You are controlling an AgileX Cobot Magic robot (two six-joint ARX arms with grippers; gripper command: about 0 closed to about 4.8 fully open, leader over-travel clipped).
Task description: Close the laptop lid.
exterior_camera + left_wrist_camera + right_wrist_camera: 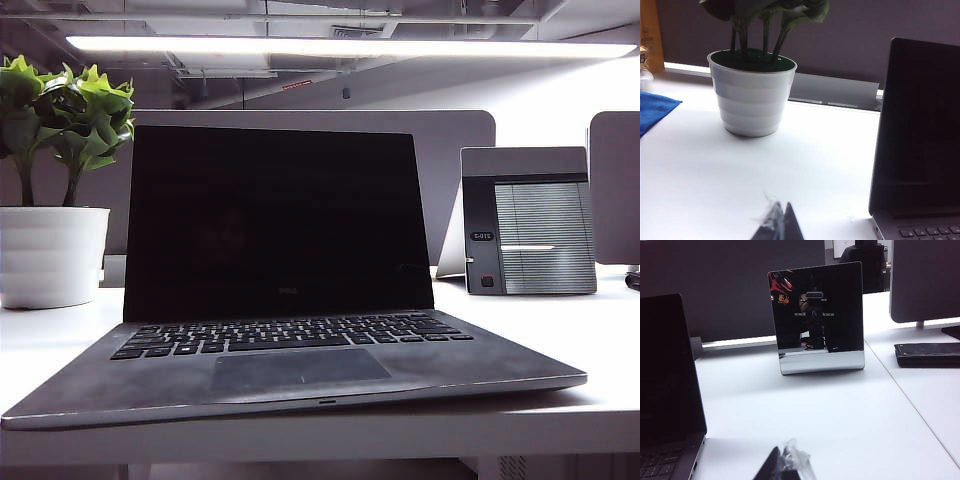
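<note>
The laptop sits open at the table's front edge, facing the exterior camera. Its lid stands nearly upright with a black, unlit screen. Neither gripper shows in the exterior view. In the left wrist view, my left gripper is shut with nothing held, low over bare table, with the lid's edge off to one side. In the right wrist view, my right gripper is also shut and holds nothing, with clear film on its tips. It hovers over the table beside the lid and keyboard corner.
A white pot with a green plant stands left of the laptop. A flat, mirror-like panel stands at the back right, its glossy face seen from the right wrist. A blue cloth and a flat black case lie further out.
</note>
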